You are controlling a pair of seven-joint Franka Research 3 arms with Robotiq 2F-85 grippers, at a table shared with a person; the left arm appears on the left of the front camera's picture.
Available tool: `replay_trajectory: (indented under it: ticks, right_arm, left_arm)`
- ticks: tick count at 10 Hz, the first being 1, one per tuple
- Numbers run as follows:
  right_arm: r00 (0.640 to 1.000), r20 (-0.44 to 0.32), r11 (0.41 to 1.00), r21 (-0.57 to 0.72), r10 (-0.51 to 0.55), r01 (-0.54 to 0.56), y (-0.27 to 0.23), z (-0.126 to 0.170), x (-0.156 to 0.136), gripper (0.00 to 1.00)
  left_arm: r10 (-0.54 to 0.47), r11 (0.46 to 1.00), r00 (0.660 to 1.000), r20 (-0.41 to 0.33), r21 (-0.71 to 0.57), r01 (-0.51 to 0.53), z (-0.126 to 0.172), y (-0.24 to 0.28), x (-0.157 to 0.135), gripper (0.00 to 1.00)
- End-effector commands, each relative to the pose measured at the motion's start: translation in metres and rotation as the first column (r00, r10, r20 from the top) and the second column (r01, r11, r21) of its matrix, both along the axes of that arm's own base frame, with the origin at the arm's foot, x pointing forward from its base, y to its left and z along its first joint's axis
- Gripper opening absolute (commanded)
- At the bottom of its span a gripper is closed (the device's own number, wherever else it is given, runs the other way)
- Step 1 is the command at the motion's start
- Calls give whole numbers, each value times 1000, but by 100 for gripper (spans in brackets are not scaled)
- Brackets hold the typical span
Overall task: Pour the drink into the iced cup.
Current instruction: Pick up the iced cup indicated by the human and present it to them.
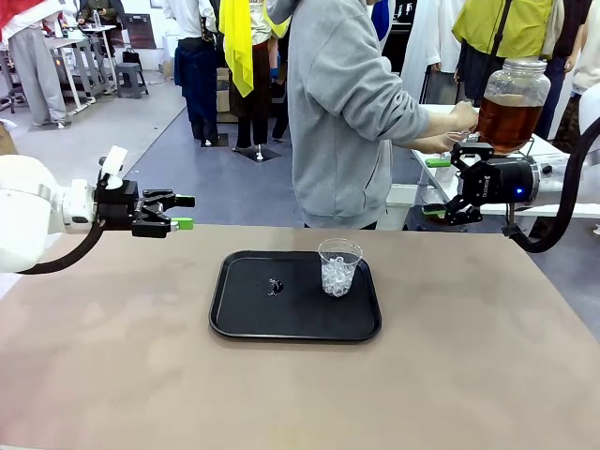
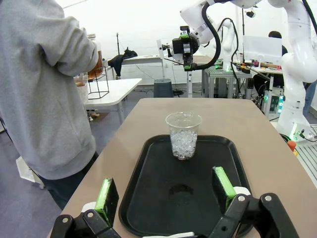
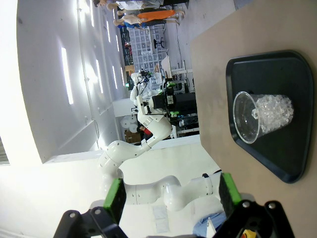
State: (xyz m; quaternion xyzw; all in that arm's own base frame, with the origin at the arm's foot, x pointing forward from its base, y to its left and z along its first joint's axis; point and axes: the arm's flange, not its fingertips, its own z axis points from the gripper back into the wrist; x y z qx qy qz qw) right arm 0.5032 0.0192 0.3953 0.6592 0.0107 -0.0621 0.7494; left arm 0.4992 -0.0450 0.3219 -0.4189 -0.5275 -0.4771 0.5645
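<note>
Standing beyond left hand (image 2: 165,191): iced cup (image 2: 184,136)

Clear cup (image 2: 184,135) of ice upright on a black tray (image 2: 143,198), tan table (image 2: 277,163) beneath, left gripper (image 2: 165,191) spread wide in foreground, grey-sleeved person (image 2: 44,89) at left

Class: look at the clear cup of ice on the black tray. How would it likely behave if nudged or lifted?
The cup looks thin-walled, so it probably flexes under a squeeze. Ice sits low in it, so it likely resists tipping. On the smooth tray it may slide.
</note>
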Motion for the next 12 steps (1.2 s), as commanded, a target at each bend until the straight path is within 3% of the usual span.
replay_trajectory:
  ticks: [1, 12]
  right_arm:
    - [1000, 2, 1000, -3, -5, 5, 0, 2, 0, 100]
    - [1000, 2, 1000, -3, -5, 5, 0, 2, 0, 100]
  left_arm:
    - [-4, 1000, 1000, -2, -3, 4, 2, 0, 1, 100]
    - [-4, 1000, 1000, -2, -3, 4, 2, 0, 1, 100]
